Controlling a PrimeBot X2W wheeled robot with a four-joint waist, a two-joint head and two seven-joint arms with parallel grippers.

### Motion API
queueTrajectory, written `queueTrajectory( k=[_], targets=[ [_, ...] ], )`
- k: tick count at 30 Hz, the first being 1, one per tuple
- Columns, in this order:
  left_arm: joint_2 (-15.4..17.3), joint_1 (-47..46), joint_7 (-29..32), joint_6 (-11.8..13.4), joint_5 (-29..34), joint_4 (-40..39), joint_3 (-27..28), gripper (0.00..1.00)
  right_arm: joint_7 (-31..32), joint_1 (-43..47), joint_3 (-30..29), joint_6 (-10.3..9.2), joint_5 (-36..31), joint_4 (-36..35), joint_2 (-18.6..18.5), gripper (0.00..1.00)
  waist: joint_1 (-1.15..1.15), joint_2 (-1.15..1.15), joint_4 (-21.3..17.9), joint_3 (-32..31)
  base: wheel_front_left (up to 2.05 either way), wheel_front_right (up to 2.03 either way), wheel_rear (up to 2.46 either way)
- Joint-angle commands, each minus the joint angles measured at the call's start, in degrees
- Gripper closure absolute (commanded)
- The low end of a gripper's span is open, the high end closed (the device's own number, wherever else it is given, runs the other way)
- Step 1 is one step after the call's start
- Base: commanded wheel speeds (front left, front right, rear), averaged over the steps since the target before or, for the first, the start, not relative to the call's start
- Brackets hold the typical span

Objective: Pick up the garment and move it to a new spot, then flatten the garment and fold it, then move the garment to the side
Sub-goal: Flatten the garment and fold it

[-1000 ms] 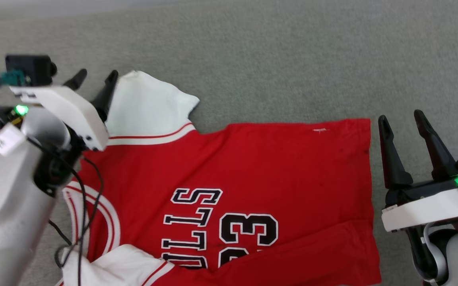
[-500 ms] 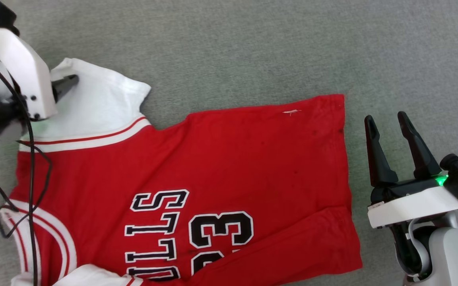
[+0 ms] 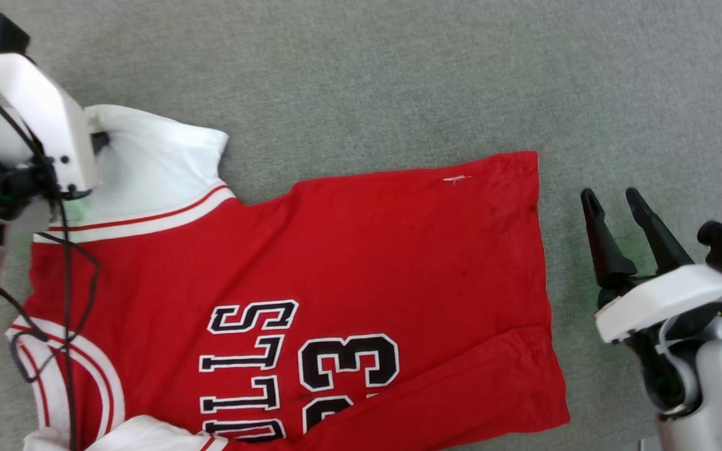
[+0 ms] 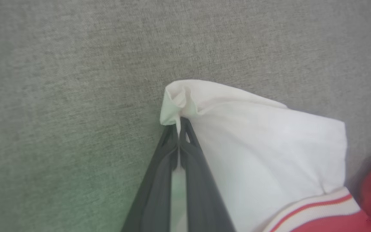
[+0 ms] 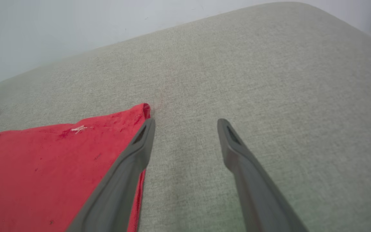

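Observation:
The garment [image 3: 336, 250], a red jersey with white sleeves, striped trim and dark white-outlined numbers, lies spread flat on the grey cloth surface, its hem toward the right. My left gripper [image 4: 179, 124] is shut on the outer corner of the far white sleeve [image 4: 262, 151], which bunches at the fingertips; in the head view that sleeve [image 3: 154, 163] lies at the upper left beside the white gripper body [image 3: 54, 119]. My right gripper [image 3: 612, 200] stands open just right of the hem, above the surface. In the right wrist view its fingers [image 5: 137, 151] straddle bare cloth beside the far hem corner [image 5: 142, 111].
The grey fabric surface [image 3: 398, 75] stretches free beyond the jersey and to its right. In the right wrist view its rounded far edge [image 5: 269, 8] meets a pale wall. Black cables [image 3: 66, 294] from my left arm hang over the jersey's collar side.
My left gripper has closed on the white sleeve's corner, where a second ago it stood open beside it. The head camera shifted. The right gripper sank slightly and stays open.

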Motion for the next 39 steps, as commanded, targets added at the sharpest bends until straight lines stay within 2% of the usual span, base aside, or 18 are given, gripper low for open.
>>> queueTrajectory(
  k=[1, 7, 13, 19, 25, 26, 27, 28, 34, 39],
  targets=[
    [-1.93, 3.17, -0.2, -0.44, -0.15, 0.65, -1.4, 1.0, 2.91, -1.67, -0.2, -0.06, 1.21, 1.63, -1.66, 0.0, 0.0, 0.0, 1.0, -1.36, 0.0, 0.0, 0.0],
    [-3.22, 0.85, -4.47, -1.59, 0.84, -1.61, -0.89, 1.0, 17.44, -6.52, 2.53, -0.06, 6.19, 6.0, -8.45, 0.0, 0.0, 0.0, 4.32, -4.39, 0.0, 0.0, 0.0],
    [-4.66, 0.1, -7.81, -2.19, 1.6, -4.2, -0.87, 1.0, 27.34, -11.45, 7.32, -0.06, 10.17, 7.39, -13.79, 0.0, 0.0, 0.0, 7.7, -4.9, 0.0, 0.0, 0.0],
    [-5.63, 0.04, -9.12, -2.82, 1.3, -4.93, -0.97, 1.0, 32.64, -15.89, 12.44, -0.07, 12.53, 11.02, -16.3, 0.0, 0.0, 0.0, 10.1, -3.37, 0.0, 0.0, 0.0],
    [-6.12, 0.33, -10.29, -3.44, 0.88, -4.69, -0.71, 1.0, 38.46, -17.05, 19.1, -0.04, 14.45, 18.14, -16.06, 0.0, 0.0, 0.0, 11.28, -2.01, 0.0, 0.0, 0.0],
    [-6.28, 0.33, -10.52, -3.51, 0.76, -4.53, -0.68, 1.0, 39.87, -16.73, 20.08, -0.04, 15.24, 19.24, -15.76, 0.22, 0.0, 0.0, 11.44, -1.92, 0.0, 0.0, 0.0],
    [-6.38, 0.34, -10.8, -3.56, 0.7, -4.36, -0.62, 1.0, 41.28, -16.58, 20.89, 0.02, 16.18, 20.28, -15.45, 0.73, 0.0, 0.0, 11.56, -1.89, 0.0, 0.0, 0.0],
    [-6.45, 0.33, -11.39, -3.61, 0.91, -4.27, -0.49, 1.0, 42.25, -16.62, 21.58, 0.03, 16.78, 20.85, -15.49, 1.0, 0.0, 0.0, 11.69, -1.91, 0.0, 0.0, 0.0],
    [-6.51, 1.97, -15.43, -4.38, 1.16, -2.94, 0.28, 1.0, 38.38, -20.13, 20.43, -0.06, 17.02, 19.55, -17.75, 1.0, 0.0, 0.0, 11.9, -4.48, 0.0, 0.0, 0.0],
    [-5.99, 4.96, -18.82, -4.72, 1.1, -3.22, 0.91, 1.0, 35.47, -19.6, 18.21, -0.06, 16.06, 17.47, -18.56, 1.0, 0.0, 0.0, 12.14, -8.05, 0.0, 0.0, 0.0]
  ],
)
